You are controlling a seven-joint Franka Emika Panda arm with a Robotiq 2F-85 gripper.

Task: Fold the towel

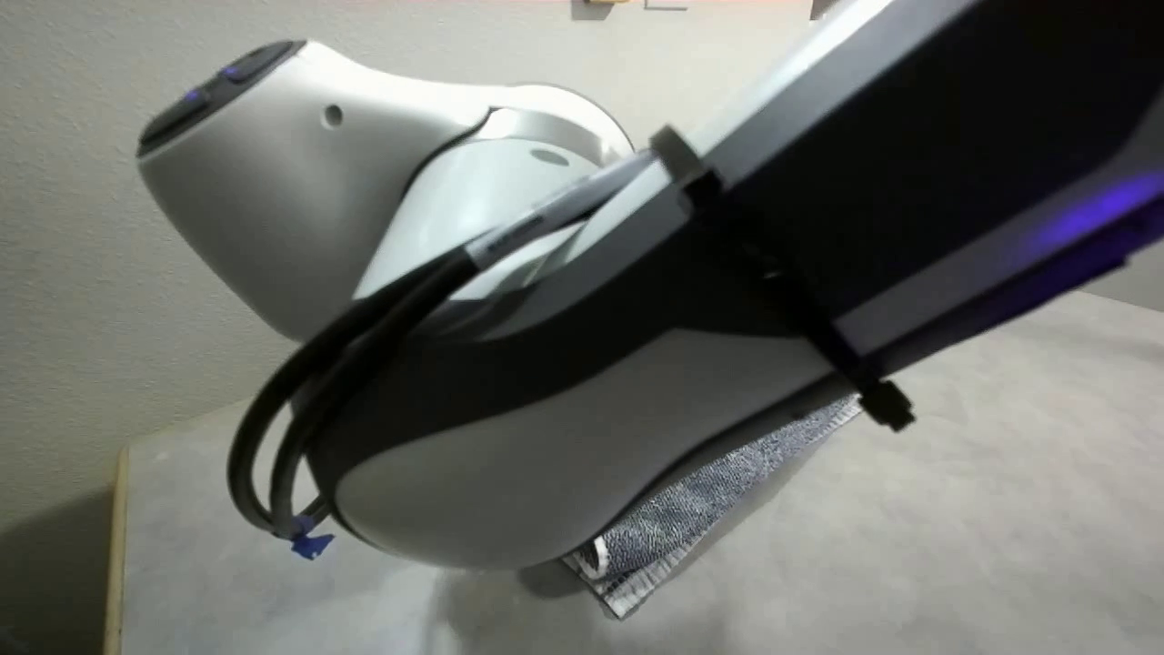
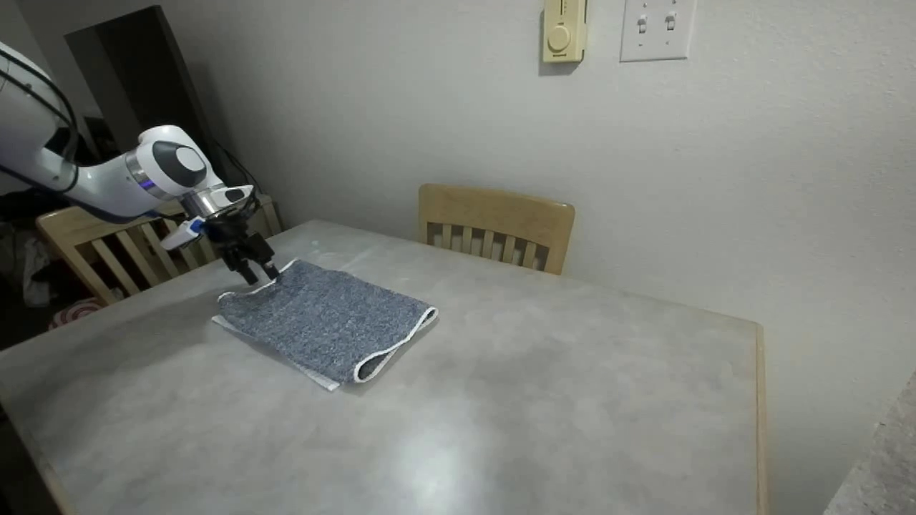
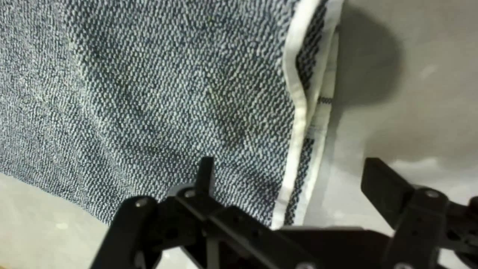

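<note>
Towel (image 2: 325, 318), blue-grey with white edging, lies folded over on the grey table (image 2: 572, 400), a lower layer jutting past the upper one along one long side. At one end the edging bends in loops where the layers turn, a slim gap showing between them. My claw (image 3: 289, 161) is unclenched, its two fingers (image 3: 206, 175) spread wide at the opposite end of the towel. In the wrist view one finger is over the towel and the other over the table, with the white hem (image 3: 300, 116) running between them; whether either tip touches the towel, I cannot tell. Beneath that hem more white-edged layers show in a narrow stack, a shadow (image 3: 369, 59) falling just beside them. My arm (image 2: 114, 187) appears in both exterior views; in an exterior view it hides most of the towel, leaving a strip and a corner in sight below, while black cables (image 1: 427, 289) loop down. A wooden chair (image 2: 494, 211) stands at the table's edge by the pale wall (image 2: 715, 179), another chair (image 2: 71, 227) behind my arm. On the wall: a switch plate (image 2: 657, 28) and, near it, a cream box (image 2: 564, 32).
</note>
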